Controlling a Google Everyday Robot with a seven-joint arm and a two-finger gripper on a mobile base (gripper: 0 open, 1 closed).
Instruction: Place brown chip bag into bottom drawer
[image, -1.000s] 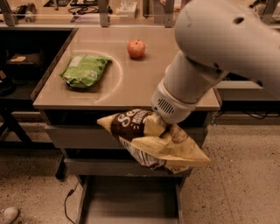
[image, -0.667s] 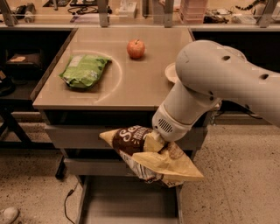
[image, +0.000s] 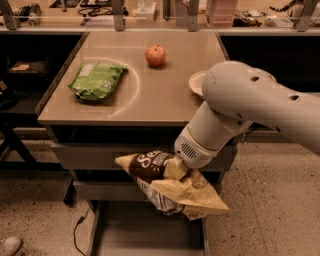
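The brown chip bag (image: 167, 185) hangs crumpled in front of the cabinet, its dark face with white lettering turned left and its pale yellow end sticking out to the right. My gripper (image: 181, 171) comes down from the big white arm and is shut on the bag's upper middle; the fingers are mostly buried in the foil. Below the bag the bottom drawer (image: 117, 235) is pulled out at floor level, a shallow grey tray. The bag hovers above its back right part.
On the tabletop lie a green chip bag (image: 96, 80), a red apple (image: 155, 55) and a pale bowl (image: 197, 83) partly behind my arm. Two grey drawers (image: 100, 156) sit shut above the open one. A cable (image: 77, 232) trails on the floor at left.
The arm has swung lower, carrying the bag slightly down toward the open drawer. More of the tabletop and the bowl now show.
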